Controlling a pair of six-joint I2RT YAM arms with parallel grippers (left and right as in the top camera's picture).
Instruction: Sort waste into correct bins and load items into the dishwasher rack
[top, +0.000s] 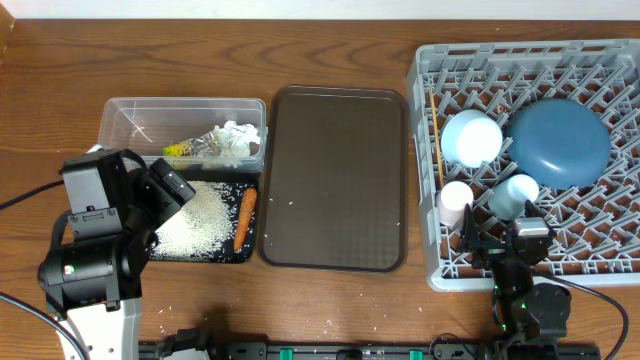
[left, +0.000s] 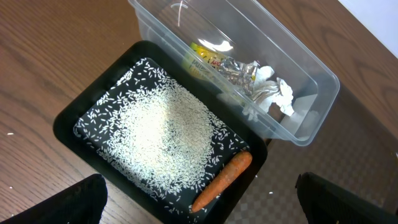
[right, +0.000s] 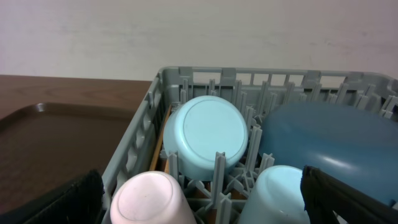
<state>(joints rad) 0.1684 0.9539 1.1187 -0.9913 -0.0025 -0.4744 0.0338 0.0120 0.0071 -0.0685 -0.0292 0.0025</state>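
Rice (left: 158, 134) lay loose in the tray (left: 68, 121), and the left gripper (top: 172, 190), spread wide like the right gripper (top: 500, 236), might knock it out.

Two pincers: the left pincer (top: 172, 190) and the right pincer (top: 500, 238). Below and just ahead of the left pincer are two bins: one clear tub (top: 120, 115) and one black tray (left: 74, 118). The tub holds one paper wad (top: 235, 140) and one wrapper (top: 180, 150). The black tray holds one carrot (top: 244, 218) and one heap of rice (top: 195, 220), its grains too many to count. One brown tray (top: 335, 180) lies between the pincers. Ahead of the right pincer is one rack (top: 425, 90) holding two cups, a pink cup (top: 455, 200) and a blue cup (top: 515, 192), one bowl (top: 470, 137) and one plate (top: 557, 142). It also holds chopsticks (top: 433, 130), number unclear.
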